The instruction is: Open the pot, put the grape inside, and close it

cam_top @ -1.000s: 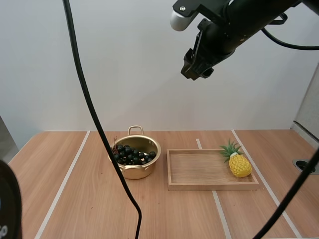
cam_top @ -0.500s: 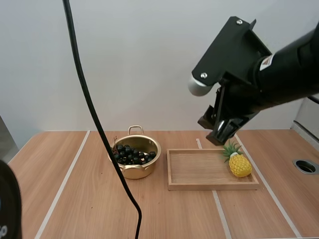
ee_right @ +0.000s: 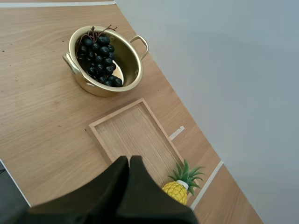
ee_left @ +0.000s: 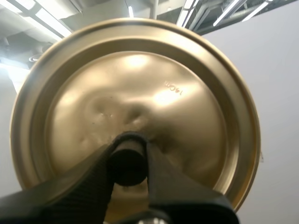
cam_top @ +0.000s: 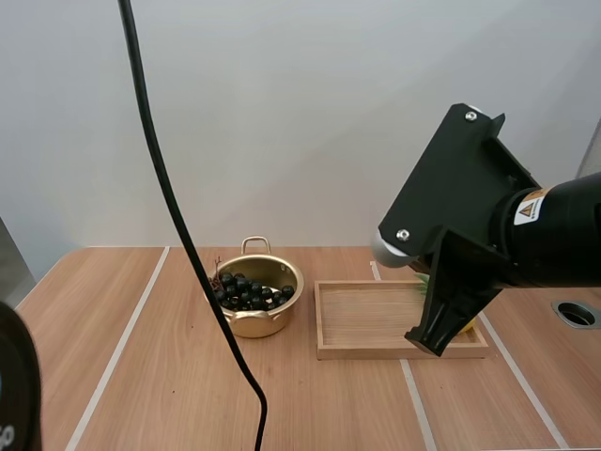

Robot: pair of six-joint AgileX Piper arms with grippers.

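Gold-coloured metal pot (cam_top: 254, 299), high view: it stands on the table (cam_top: 141, 376) left of centre with its lid off. The bunch of grapes (cam_top: 246, 289) lies inside it. The wooden tray (cam_top: 366, 324) lies just beside the pot to the right, not touching it. The right arm (cam_top: 488, 235) hangs over the tray's right end, its forepart slanting down toward the tray.

Left wrist view: the lid (ee_left: 140, 84) is round gold metal, its upper face turned squarely to the wrist. The left gripper (ee_left: 129, 154) pinches the black knob (ee_left: 127, 163) at the lid's centre, one finger on either side. The lid is held off the pot; its tilt against the table cannot be told.

Right wrist view: the right gripper (ee_right: 129, 163) has its fingers pressed together on nothing, high above the tray. A pineapple (ee_right: 179, 189) sits at the tray's end nearest the gripper. The pot with the grapes lies well apart, past the tray's other end.

Judgement: opening and loading look done, and closing is left. The move turns on bringing the lid's centre over the pot's mouth, with its rim level. Lid and pot are both round, so there is no long axis to match. The pot lies on the left arm's side, so the arm carrying the lid is probably the nearer.
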